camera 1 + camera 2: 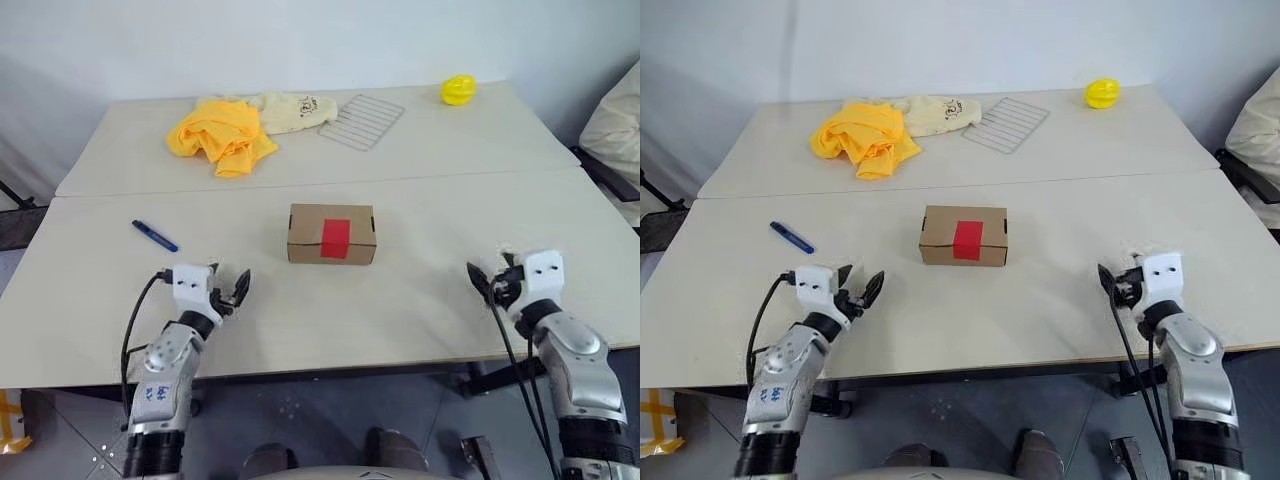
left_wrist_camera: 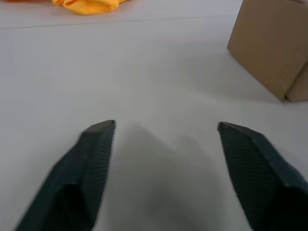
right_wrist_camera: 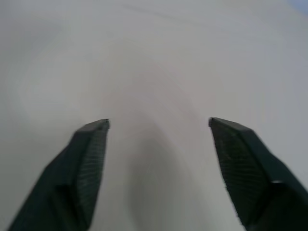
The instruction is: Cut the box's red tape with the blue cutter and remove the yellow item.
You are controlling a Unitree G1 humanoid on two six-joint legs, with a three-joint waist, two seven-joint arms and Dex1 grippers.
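You are starting from nothing: both grippers, left and right, are hovering wide and empty; cutter is lying untouched, tape sealing the box.

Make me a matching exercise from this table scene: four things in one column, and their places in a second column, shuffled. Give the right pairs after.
Things:
1. blue cutter
2. box with the red tape
3. wire rack
4. orange-yellow cloth

Places:
A. middle of the near table
B. far table, between the cream cloth and the bright yellow round object
C. far table, on the robot's left
D. near table, beyond the left gripper, left of the box

Pairs: 1-D, 2-A, 3-B, 4-C
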